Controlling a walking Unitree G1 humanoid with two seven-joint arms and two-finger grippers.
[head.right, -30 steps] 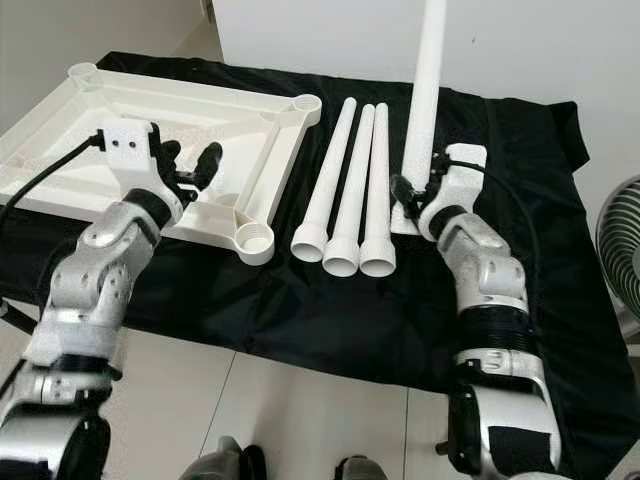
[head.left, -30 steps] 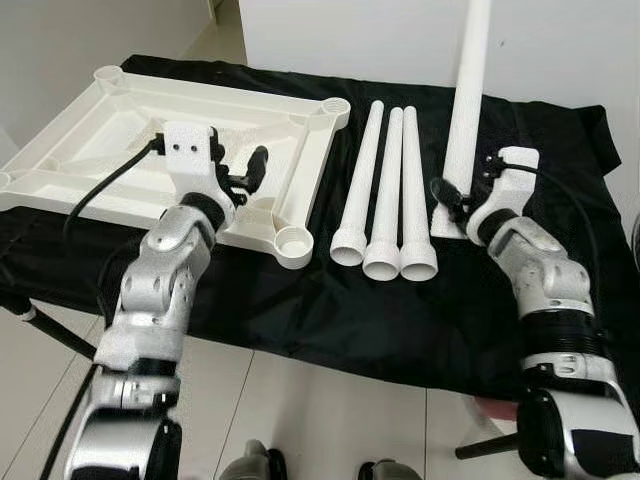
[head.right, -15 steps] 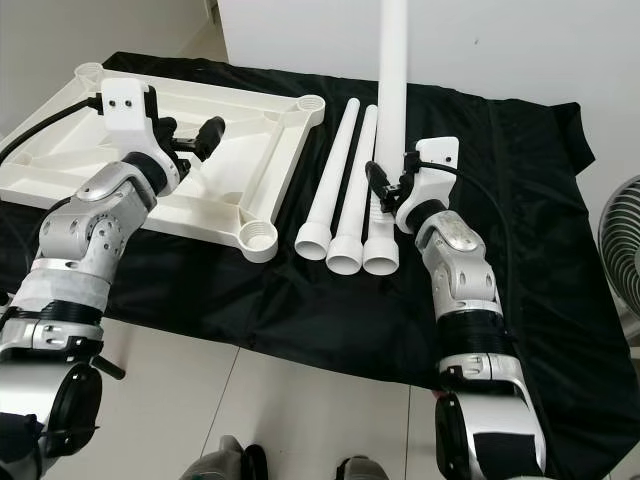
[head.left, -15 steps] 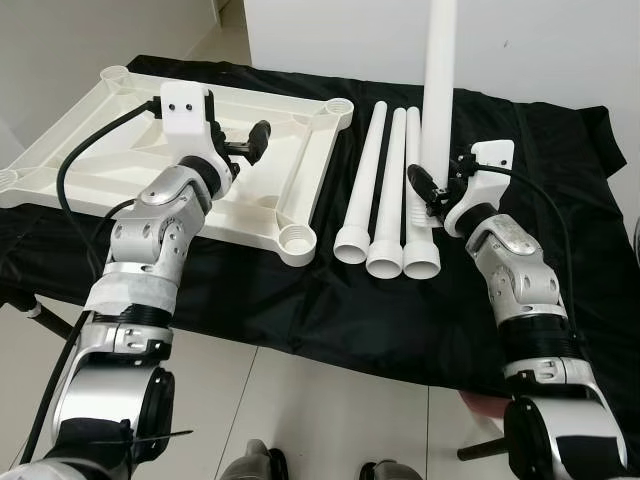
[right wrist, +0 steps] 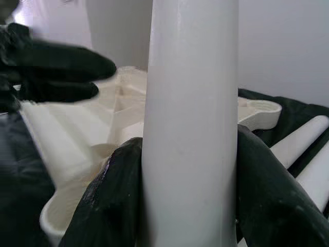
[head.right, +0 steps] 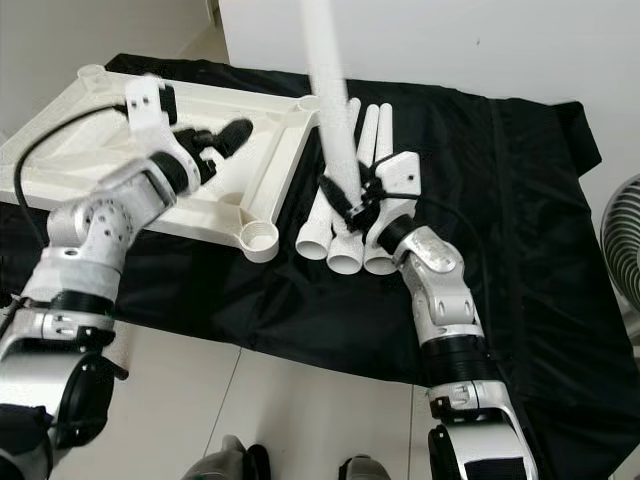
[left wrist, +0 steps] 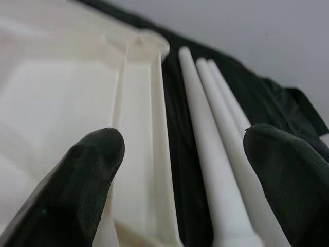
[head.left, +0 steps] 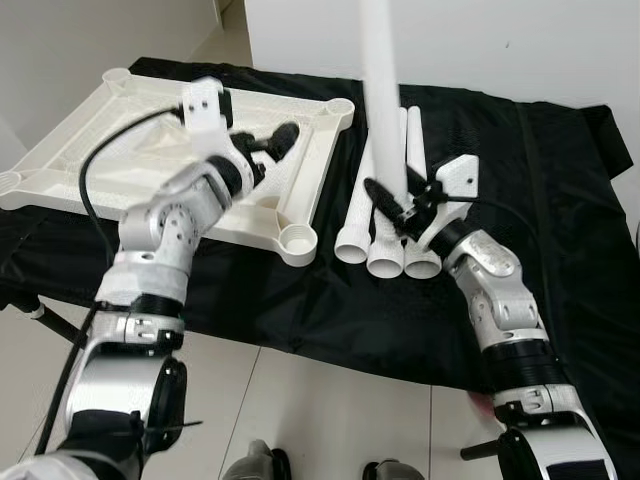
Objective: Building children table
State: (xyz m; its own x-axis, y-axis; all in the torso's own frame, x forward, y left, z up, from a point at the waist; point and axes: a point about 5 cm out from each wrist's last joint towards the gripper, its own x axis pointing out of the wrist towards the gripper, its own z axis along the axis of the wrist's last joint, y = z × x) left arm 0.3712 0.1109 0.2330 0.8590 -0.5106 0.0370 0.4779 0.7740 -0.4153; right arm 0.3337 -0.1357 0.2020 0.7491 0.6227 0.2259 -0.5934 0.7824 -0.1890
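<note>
Currently: white table frame [head.left: 120, 150] lies upside down on the left part of the black cloth [head.left: 300, 300] that covers the tabletop, its round leg sockets facing up. One socket [head.left: 297, 241] sits at the frame's near right corner, another [head.left: 340, 104] at the far right corner.

Left tool [head.left: 285, 140] hovers over the frame's right side, fingers apart, nothing between them. In the left wrist view both fingertips [left wrist: 87, 170] are spread wide, with the frame's right rim and the lying legs visible in the gap.

Right of the frame, three white table legs [head.left: 385, 255] lie side by side on the cloth, touching each other, wide open ends toward the near edge, narrow ends pointing far. They sit just beside the frame's right rim, not touching it as far as I can tell.

Right tool [head.left: 395, 205] is above the near ends of those three legs, clamped on a fourth leg [head.left: 382, 90]. That leg is held roughly upright, tilted a bit to the left, and runs up out of the top of the head views. Right wrist view shows the black fingers [right wrist: 262, 185] pressed on both sides of the leg [right wrist: 190, 128].

Right of the legs, bare black cloth. A fan [head.right: 625, 240] is partly visible at the far right edge, off the tabletop.
</note>
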